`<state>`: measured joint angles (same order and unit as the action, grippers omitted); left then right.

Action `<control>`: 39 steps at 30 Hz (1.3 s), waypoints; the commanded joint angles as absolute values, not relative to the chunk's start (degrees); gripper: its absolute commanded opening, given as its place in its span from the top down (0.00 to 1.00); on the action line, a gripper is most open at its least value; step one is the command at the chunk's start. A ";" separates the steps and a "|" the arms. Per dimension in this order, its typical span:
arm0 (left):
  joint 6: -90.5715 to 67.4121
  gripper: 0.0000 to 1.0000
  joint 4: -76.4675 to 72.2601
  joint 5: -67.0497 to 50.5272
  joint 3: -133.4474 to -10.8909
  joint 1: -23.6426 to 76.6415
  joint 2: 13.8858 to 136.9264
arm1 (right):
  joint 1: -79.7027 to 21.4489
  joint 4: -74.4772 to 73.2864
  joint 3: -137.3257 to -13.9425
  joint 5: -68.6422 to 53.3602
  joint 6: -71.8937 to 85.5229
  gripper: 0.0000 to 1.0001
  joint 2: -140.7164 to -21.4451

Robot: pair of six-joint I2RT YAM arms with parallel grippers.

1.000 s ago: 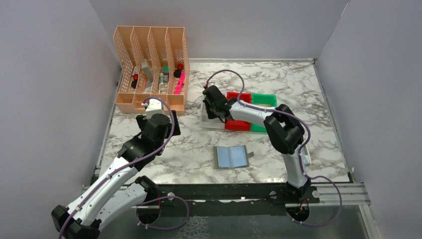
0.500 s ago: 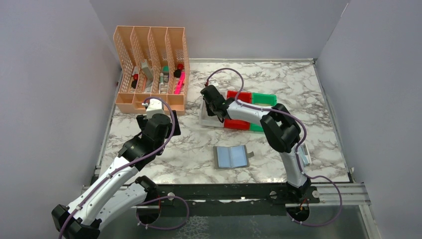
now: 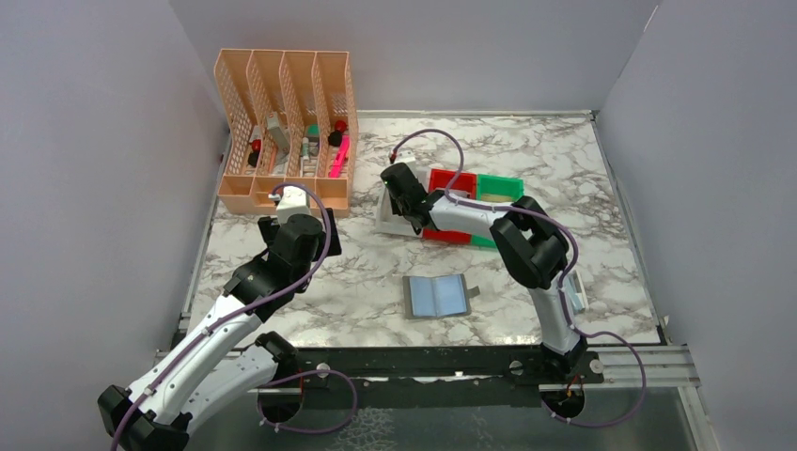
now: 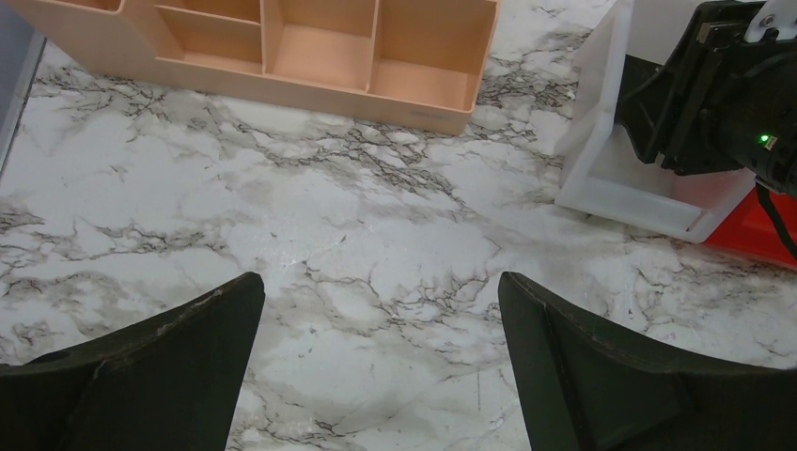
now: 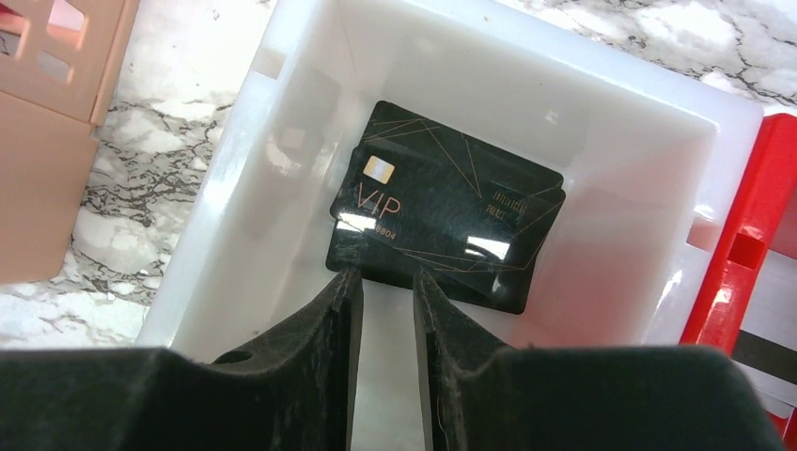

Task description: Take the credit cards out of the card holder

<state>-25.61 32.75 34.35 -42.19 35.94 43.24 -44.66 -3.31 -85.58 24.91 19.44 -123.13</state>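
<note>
1. The right gripper (image 5: 383,278) hangs inside the white bin (image 5: 601,103), jaws a narrow slit apart with nothing between them. Its tips sit at the near edge of the black card (image 5: 451,221), which lies flat on the bin's floor.
2. Best now, I judge: widen slightly and rise straight up, so no pad drags the card or catches the bin's wall.
3. The card holder (image 3: 437,297) lies open, well apart on the bin's near side.
4. The left gripper (image 4: 379,287) is spread wide and empty, left of the bin.

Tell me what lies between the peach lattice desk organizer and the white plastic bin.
Only bare marble-patterned tabletop; nothing sits between the peach plastic organizer and the white bin. The left wrist view shows this clearly.
</note>
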 commanded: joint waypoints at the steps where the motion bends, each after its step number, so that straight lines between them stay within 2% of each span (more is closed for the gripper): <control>1: -25.35 0.01 32.57 35.35 -41.66 35.64 43.21 | -44.38 -3.84 -82.41 25.55 20.73 0.68 -124.68; 15: -25.39 0.01 32.56 35.24 -41.67 35.60 43.08 | -43.95 -1.15 -71.47 20.07 16.94 0.70 -112.50; 24: -25.39 0.01 32.56 35.16 -41.68 35.60 43.07 | -44.01 -4.10 -73.05 14.19 24.23 0.78 -112.16; 31: -25.35 0.01 32.58 35.24 -41.73 35.52 43.13 | -44.10 -6.24 -73.64 17.29 29.89 0.80 -115.12; 39: -25.24 0.01 32.58 34.89 -41.75 35.33 43.52 | -46.71 -12.64 -77.22 27.87 30.36 0.80 -118.03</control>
<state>-25.61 32.73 34.33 -42.19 35.81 43.57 -45.93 -7.81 -74.26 21.37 28.88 -115.24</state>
